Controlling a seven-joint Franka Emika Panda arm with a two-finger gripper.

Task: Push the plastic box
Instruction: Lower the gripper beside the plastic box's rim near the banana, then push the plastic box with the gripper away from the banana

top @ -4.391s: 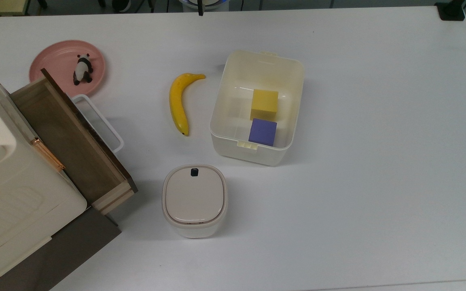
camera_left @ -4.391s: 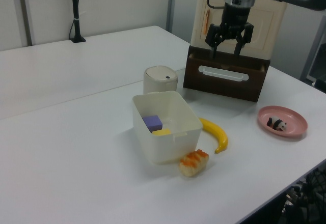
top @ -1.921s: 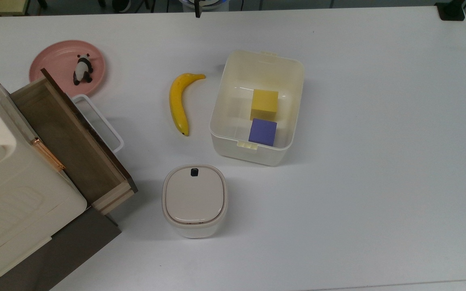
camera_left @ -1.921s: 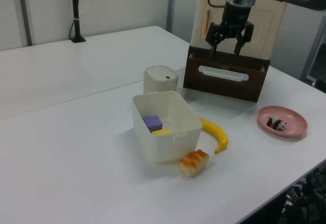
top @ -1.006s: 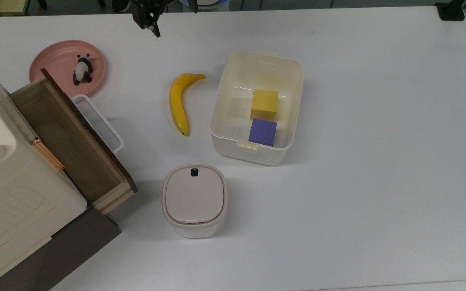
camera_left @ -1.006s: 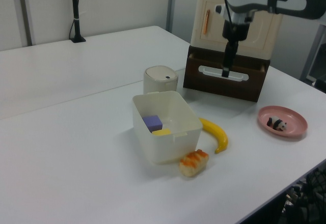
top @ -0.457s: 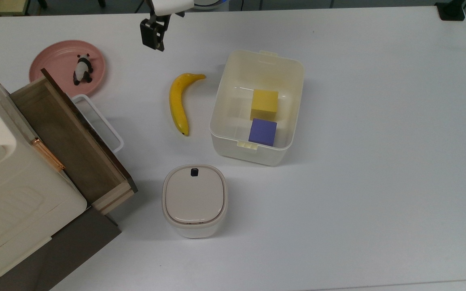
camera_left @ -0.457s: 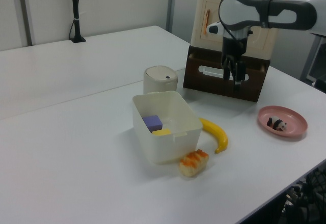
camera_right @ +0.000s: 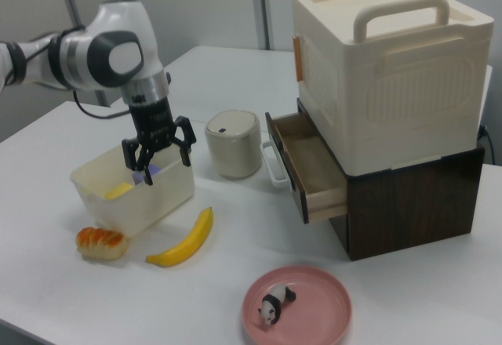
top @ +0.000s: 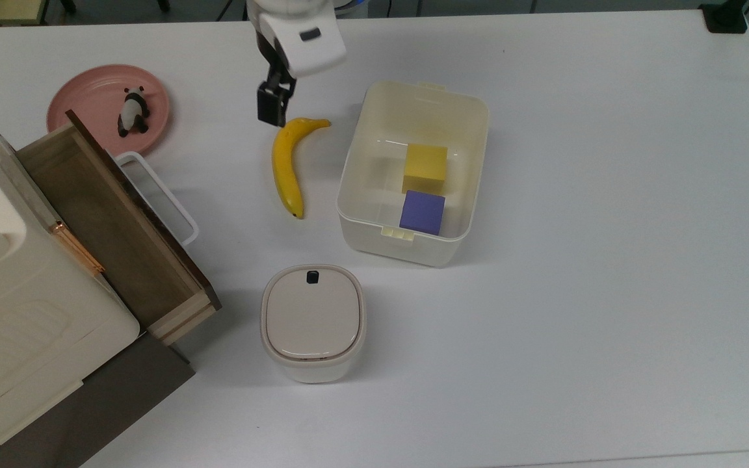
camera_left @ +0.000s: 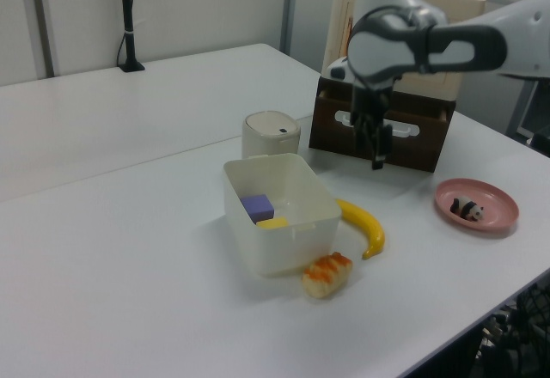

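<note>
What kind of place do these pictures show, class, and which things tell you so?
Probably a robotics lab or test room: a white and black robot arm works over a large white table laid with props like a yellow banana and a cream-white plastic box.

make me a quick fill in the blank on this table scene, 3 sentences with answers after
1. Inside the plastic box lie a yellow block and a ____ block.
2. The panda figure sits on a ____ plate.
3. In the right view, the claw has its fingers ____.

Missing words: purple; pink; open
</note>
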